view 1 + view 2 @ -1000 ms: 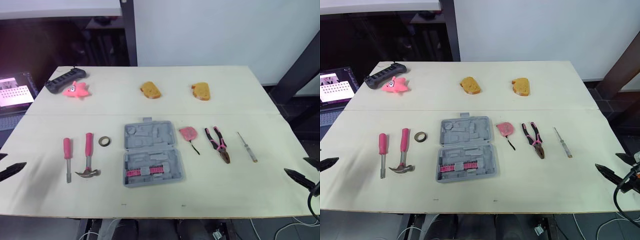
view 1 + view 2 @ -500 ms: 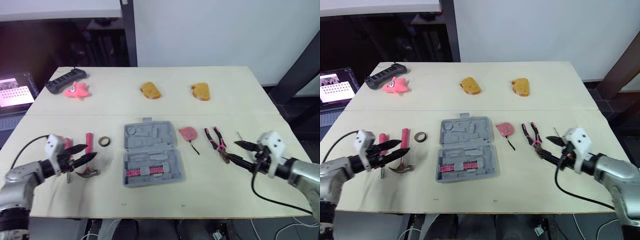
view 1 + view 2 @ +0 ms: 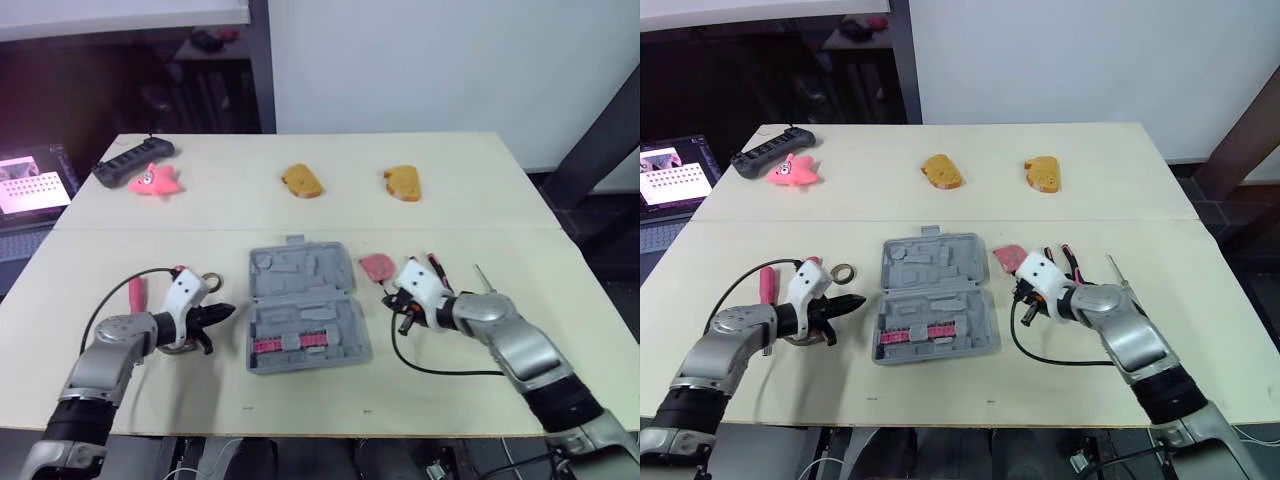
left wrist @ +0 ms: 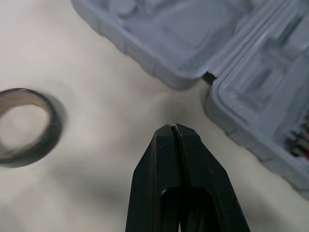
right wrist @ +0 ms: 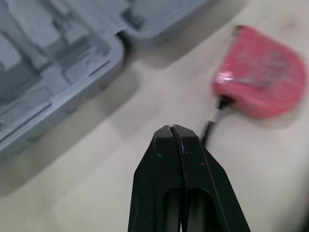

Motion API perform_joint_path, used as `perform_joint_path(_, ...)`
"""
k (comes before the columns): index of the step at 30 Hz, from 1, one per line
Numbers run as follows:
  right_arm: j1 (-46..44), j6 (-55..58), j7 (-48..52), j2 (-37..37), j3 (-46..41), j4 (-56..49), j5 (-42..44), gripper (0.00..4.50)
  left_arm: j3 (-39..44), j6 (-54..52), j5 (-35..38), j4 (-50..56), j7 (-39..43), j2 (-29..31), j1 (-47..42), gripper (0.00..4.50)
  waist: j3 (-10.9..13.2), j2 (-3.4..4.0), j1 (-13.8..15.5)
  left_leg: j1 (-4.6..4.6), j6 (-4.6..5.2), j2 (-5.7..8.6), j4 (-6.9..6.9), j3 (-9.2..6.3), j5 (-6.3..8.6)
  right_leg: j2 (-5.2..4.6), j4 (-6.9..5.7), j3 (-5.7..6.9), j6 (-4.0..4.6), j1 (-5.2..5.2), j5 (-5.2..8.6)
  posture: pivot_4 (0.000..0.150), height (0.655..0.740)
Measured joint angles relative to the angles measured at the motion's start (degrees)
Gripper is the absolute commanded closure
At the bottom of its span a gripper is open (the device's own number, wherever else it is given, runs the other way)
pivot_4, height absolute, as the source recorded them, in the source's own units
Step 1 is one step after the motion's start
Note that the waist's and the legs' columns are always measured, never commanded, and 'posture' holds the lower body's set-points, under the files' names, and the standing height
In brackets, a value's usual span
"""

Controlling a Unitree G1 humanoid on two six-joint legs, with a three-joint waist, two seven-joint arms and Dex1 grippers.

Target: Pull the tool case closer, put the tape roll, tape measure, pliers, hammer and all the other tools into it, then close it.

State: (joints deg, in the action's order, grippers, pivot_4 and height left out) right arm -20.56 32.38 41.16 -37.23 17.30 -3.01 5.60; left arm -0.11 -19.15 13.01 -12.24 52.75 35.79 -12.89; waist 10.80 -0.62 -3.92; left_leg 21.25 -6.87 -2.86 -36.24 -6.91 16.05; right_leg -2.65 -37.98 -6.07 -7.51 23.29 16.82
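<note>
my left gripper (image 4: 174, 126) was closed on nothing between the tape roll (image 4: 26, 124) and the open tool case (image 3: 305, 305); my right gripper (image 5: 172, 127), likewise closed and empty, sat near the tape measure (image 5: 260, 79).

The tool case (image 3: 305, 305) is plain grey, with a row of pink-and-black bits (image 3: 290, 343) in its near half. The tape measure (image 5: 260, 79) is pink with a black cord. The tape roll (image 4: 26, 126) is a dark, brownish-black ring. The pliers (image 3: 433, 262) and the screwdriver (image 3: 133, 290) have pink handles. The star-shaped toy (image 3: 152, 180) is pink, the power strip (image 3: 130, 158) black, and the two bread-shaped pieces (image 3: 302, 180) orange-brown. The table (image 3: 330, 215) is pale cream. The left gripper (image 4: 174, 126) and right gripper (image 5: 172, 127) are white with black fingers.
</note>
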Motion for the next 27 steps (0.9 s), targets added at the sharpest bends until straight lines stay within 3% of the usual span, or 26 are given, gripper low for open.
perform_joint_path(9,-9.0,-4.3,0.2,6.9,5.4,11.9,-7.7,4.48,-4.4,5.0,-4.8,-6.3,-0.3,-2.8,-5.6,4.5,0.0,0.03,-0.1,-0.13,0.0,0.0,-0.01,0.0,-0.01,0.0,-0.03,0.0,0.01,-0.11,-0.01,0.15,0.74)
perform_joint_path(16,-11.0,-2.5,1.8,10.8,7.2,12.6,-9.9,4.48,-4.9,6.5,-5.5,-7.3,0.2,-3.3,-6.0,4.5,-0.1,0.05,-0.1,-0.18,0.0,0.0,0.0,0.0,-0.01,0.0,-0.04,0.0,0.01,-0.15,-0.01,0.15,0.74)
perform_joint_path(21,-10.0,0.5,3.3,10.9,7.6,9.5,-10.5,4.48,-5.1,7.2,-6.1,-7.5,0.9,-3.6,-5.9,4.5,-0.1,0.06,0.0,-0.19,0.0,0.0,0.01,0.0,0.0,-0.01,-0.03,0.0,0.0,-0.16,-0.01,0.15,0.74)
perform_joint_path(27,-4.0,7.4,5.8,7.4,8.6,-2.7,-10.6,4.48,-5.2,7.1,-6.2,-3.1,2.5,-2.4,-2.1,4.5,-0.1,0.08,-0.1,-0.2,0.0,0.0,0.06,0.0,0.0,-0.01,0.0,0.0,-0.01,-0.16,0.01,0.15,0.74)
